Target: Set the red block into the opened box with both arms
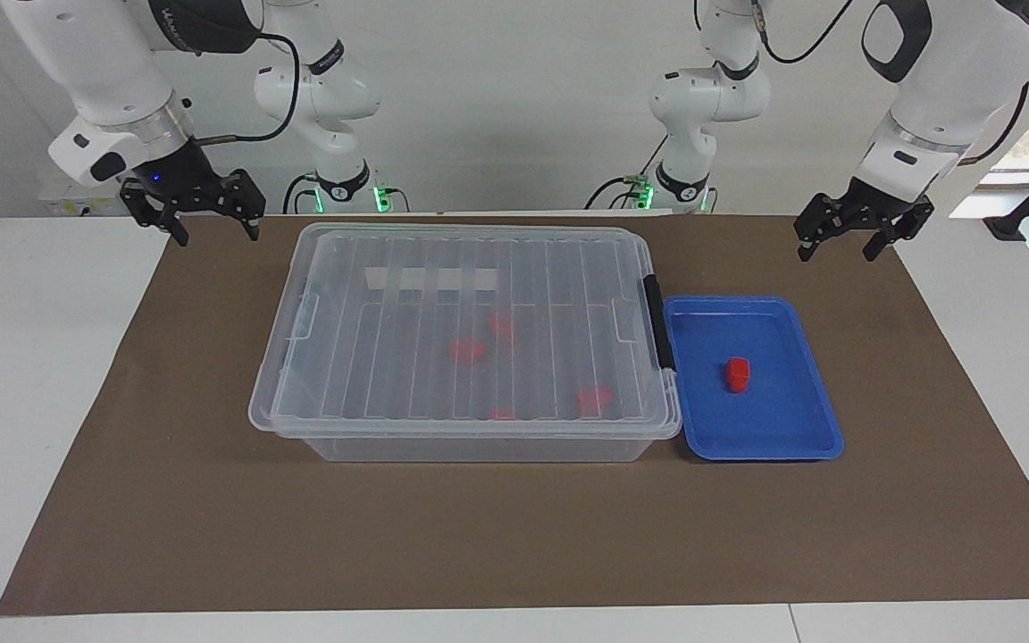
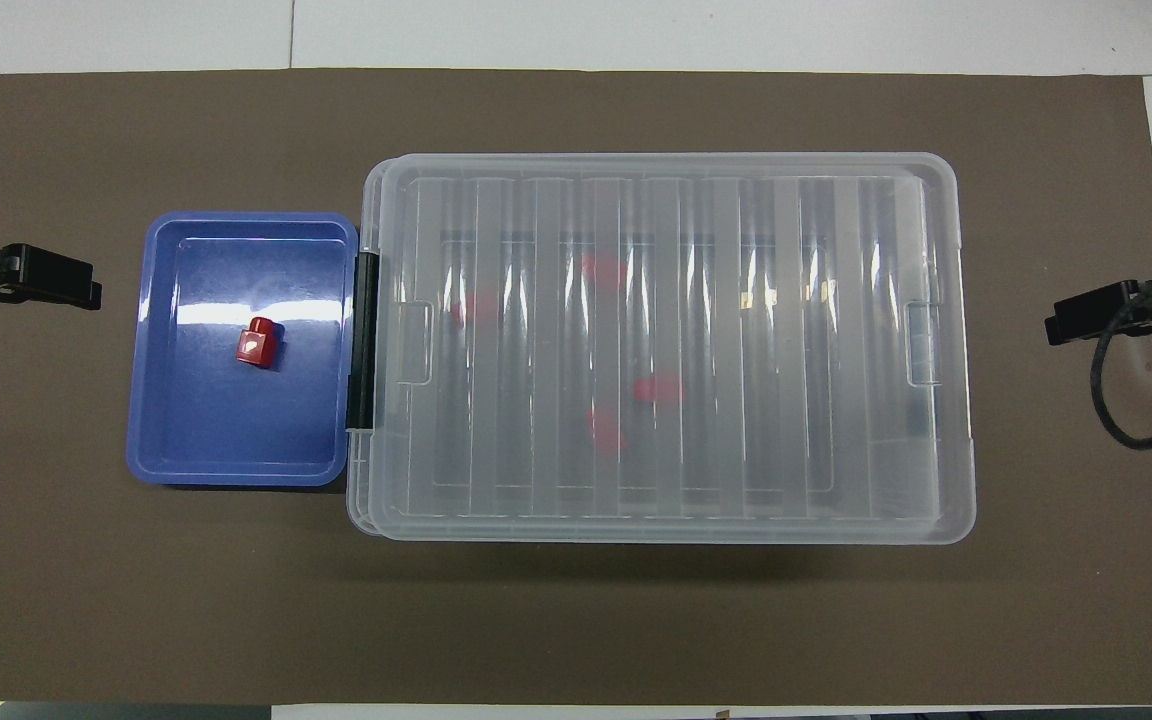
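Note:
A red block point(image 1: 738, 373) point(image 2: 257, 342) lies alone in a shallow blue tray point(image 1: 791, 438) point(image 2: 186, 440). The tray stands beside the box point(image 1: 470, 442) point(image 2: 936, 200), toward the left arm's end of the table. This clear box has its ribbed lid point(image 1: 407, 357) lying shut on it, with a black latch point(image 1: 657, 321) point(image 2: 365, 340) at the tray end. Several red pieces point(image 1: 468, 350) show blurred through the lid. My left gripper point(image 1: 839, 253) point(image 2: 56, 285) hangs open over the brown mat, holding nothing. Over the mat at the other end, my right gripper point(image 1: 217, 234) point(image 2: 1086, 322) is open too, with nothing in it.
A brown mat point(image 1: 211, 500) point(image 2: 136, 600) covers the middle of the white table point(image 1: 23, 402), and the box and tray stand on it. A black cable point(image 2: 1126, 420) loops down from the right gripper. Both arm bases point(image 1: 345, 187) stand at the robots' edge.

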Tool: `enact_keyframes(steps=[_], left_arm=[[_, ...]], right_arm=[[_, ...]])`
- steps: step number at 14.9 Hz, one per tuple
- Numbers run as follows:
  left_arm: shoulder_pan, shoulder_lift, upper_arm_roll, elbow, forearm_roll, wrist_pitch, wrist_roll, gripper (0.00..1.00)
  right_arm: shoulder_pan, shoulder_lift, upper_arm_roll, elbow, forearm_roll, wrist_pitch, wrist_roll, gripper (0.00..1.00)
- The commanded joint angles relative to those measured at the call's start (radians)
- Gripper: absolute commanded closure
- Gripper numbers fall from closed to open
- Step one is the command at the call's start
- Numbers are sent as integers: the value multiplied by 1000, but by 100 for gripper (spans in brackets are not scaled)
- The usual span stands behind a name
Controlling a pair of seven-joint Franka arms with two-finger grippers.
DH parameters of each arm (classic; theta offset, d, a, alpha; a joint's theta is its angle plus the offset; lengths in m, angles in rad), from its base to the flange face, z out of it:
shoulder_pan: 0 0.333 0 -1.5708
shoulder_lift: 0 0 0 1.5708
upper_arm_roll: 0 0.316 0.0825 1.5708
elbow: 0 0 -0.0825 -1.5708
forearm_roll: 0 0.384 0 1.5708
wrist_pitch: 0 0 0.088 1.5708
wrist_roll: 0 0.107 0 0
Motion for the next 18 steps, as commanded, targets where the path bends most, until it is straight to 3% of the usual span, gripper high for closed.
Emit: enact_keyframes(steps=[1, 10, 14, 16, 18], left_arm=[[5, -4, -2, 0, 3, -10, 4, 0], [7, -5, -2, -1, 3, -19, 4, 0], [8, -10, -2, -7, 3, -2, 2, 0], [-3, -29, -3, -64, 3, 68, 10, 0], [-9, -82, -5, -200, 3, 185, 10, 0]], right_arm=[[-2, -7, 4, 1, 14, 1, 3, 0], [3, -24, 10, -34, 14, 4, 3, 0], [7, -24, 24, -71, 14, 94, 11, 0], [23, -22, 24, -111, 14, 163, 15, 0], [38, -7, 24, -154, 14, 228, 17, 0]])
